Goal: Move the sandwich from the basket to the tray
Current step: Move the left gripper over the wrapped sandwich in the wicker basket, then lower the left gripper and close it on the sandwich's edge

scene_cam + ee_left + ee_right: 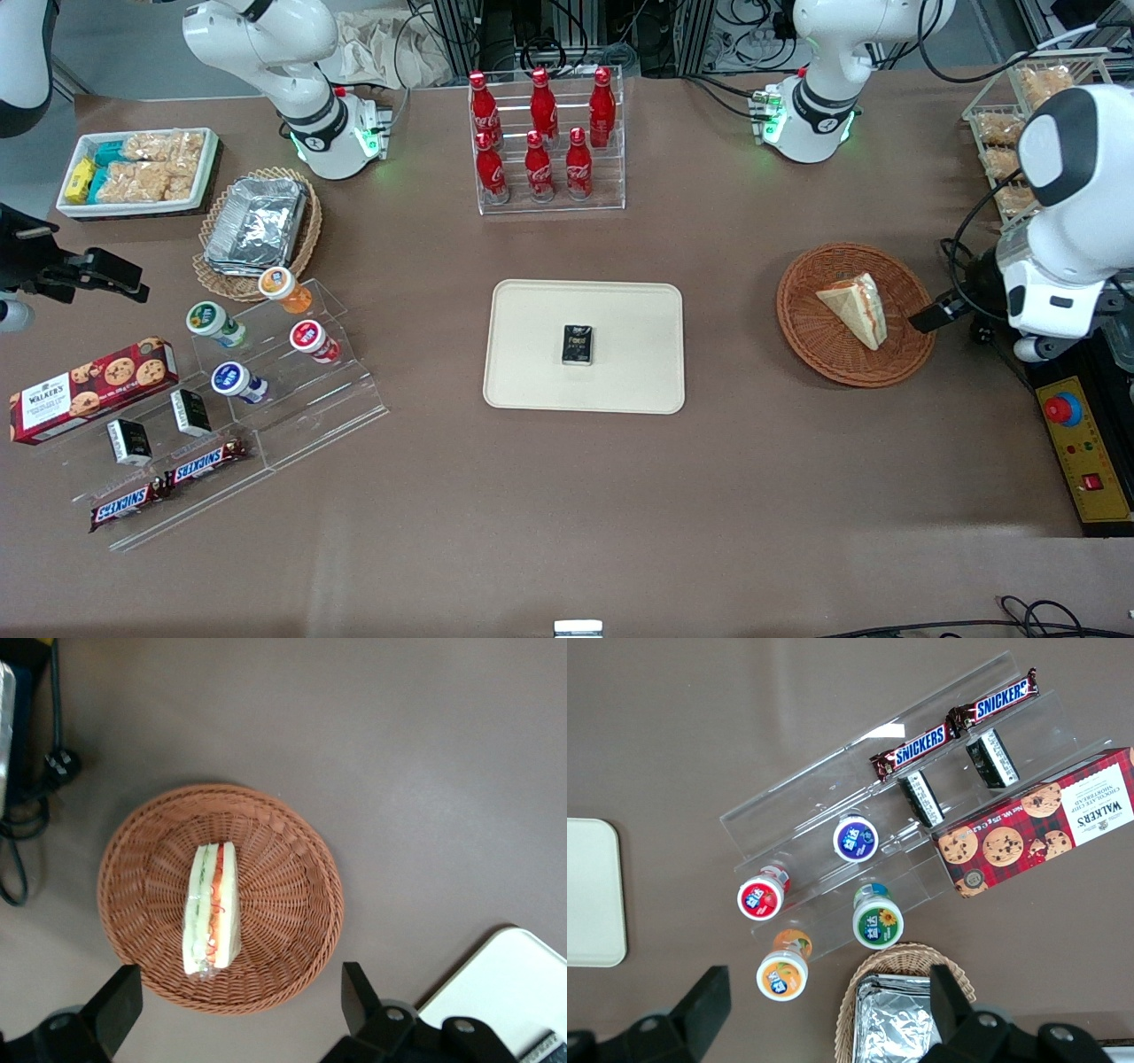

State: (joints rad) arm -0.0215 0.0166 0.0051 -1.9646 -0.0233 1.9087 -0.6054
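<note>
Reddish-brown wicker basket (855, 315) holds the sandwich (212, 904), lying on its side. Above it hangs the gripper (239, 1005), fingers (356, 996) spread wide and holding nothing. The tray (585, 346) sits apart on the tabletop (753, 496).

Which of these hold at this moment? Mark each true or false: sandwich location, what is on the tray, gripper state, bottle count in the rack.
1. The sandwich lies in the basket. True.
2. The tray is bare. False: a small dark packet lies on it.
3. The gripper is shut on the sandwich. False: it is open, above the basket's rim, holding nothing.
4. Six red bottles stand in the clear rack. True.
5. The sandwich lies on the table. False: it is in the basket.
</note>
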